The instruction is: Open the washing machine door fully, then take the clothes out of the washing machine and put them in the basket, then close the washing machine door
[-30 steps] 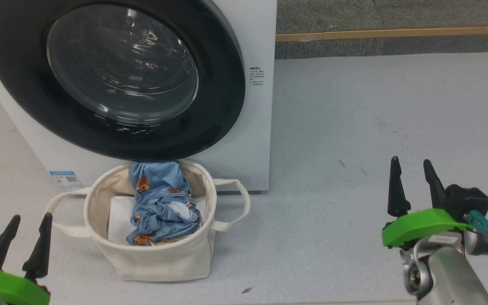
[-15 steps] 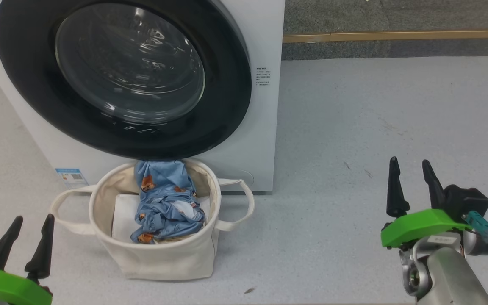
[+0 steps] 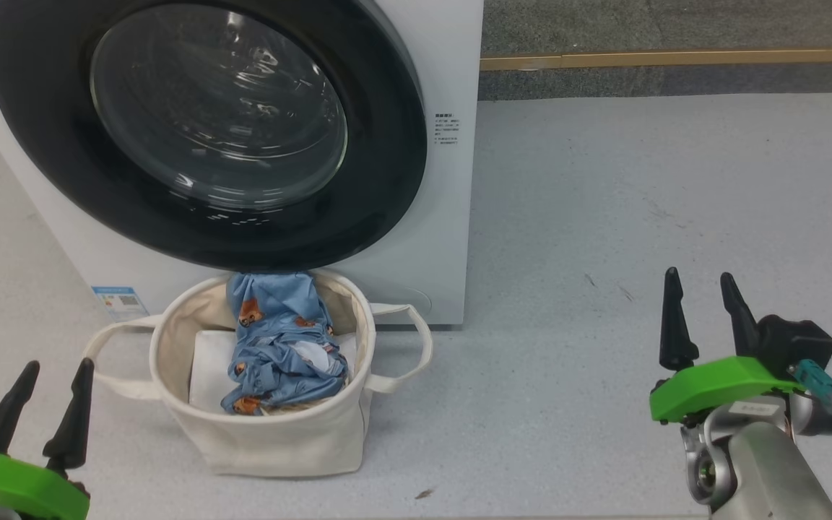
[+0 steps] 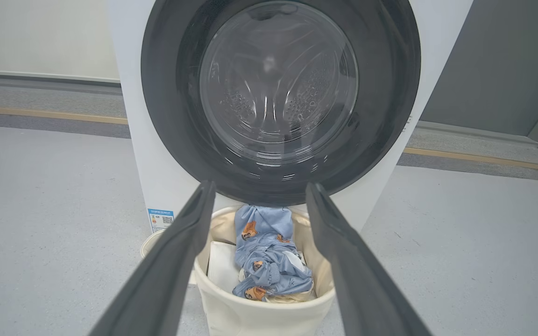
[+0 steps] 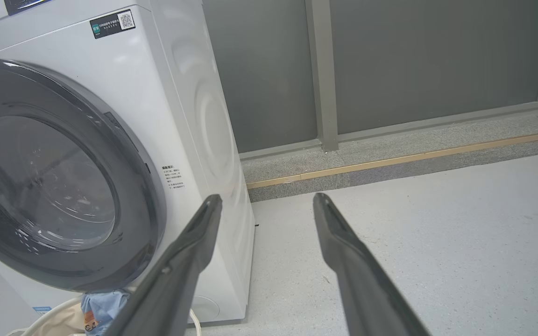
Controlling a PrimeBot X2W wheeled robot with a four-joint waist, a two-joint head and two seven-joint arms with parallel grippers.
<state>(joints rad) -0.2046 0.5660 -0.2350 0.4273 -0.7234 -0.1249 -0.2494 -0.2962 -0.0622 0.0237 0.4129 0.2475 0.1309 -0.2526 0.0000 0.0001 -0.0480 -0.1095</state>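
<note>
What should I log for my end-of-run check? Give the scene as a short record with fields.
washing machine door: looks shut, flush on the washing machine
clothes: light blue, printed, lying in the basket
basket spot: on the floor, just below the door
left gripper: open, empty
right gripper: open, empty, over bare floor

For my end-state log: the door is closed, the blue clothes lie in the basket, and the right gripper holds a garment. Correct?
No: the right gripper is open and holds nothing, as the head view shows. The rest is right.
</note>
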